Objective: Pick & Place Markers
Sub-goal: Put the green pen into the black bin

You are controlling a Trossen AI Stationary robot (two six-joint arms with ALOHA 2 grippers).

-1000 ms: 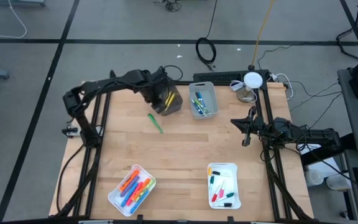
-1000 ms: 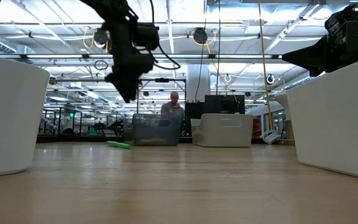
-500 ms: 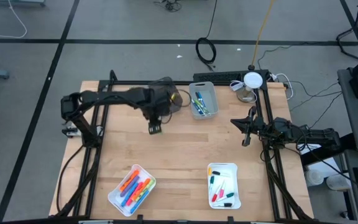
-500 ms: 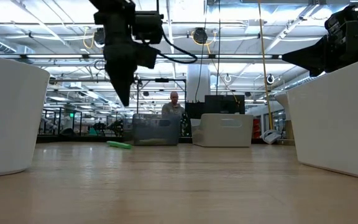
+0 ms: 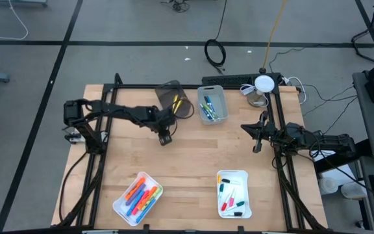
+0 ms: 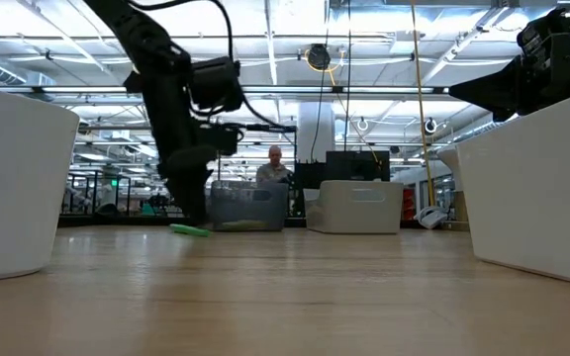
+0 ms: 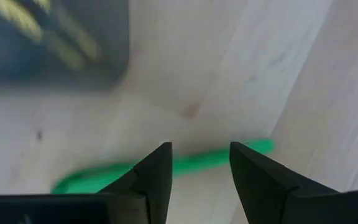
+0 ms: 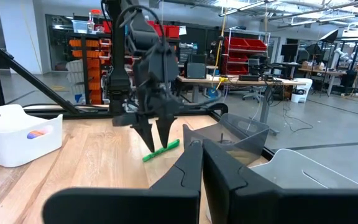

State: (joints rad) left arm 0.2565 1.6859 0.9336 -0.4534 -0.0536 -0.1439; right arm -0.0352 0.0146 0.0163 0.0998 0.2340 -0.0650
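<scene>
A green marker [image 7: 191, 163] lies flat on the wooden table, left of centre; the low view [image 6: 190, 230] and the right wrist view [image 8: 161, 151] show it too. My left gripper [image 7: 199, 155] stands open just over its middle, pointing steeply down, and the marker runs under both fingertips. In the high view this gripper [image 5: 165, 138] hides the marker. More markers lie in the bins and trays. My right gripper [image 8: 202, 149] is shut and held level at the table's right edge [image 5: 258, 140].
A dark grey bin [image 5: 176, 101] with yellow markers and a light bin [image 5: 211, 104] with blue and green ones stand at the far edge. Two white trays of markers [image 5: 137, 197] [image 5: 232, 194] sit near the front edge. Bare wood lies between them.
My left gripper has come away from above the dark grey bin, toward the table's near edge and down, until its fingers hang just over the green marker. It has stayed open. The marker has not moved.
</scene>
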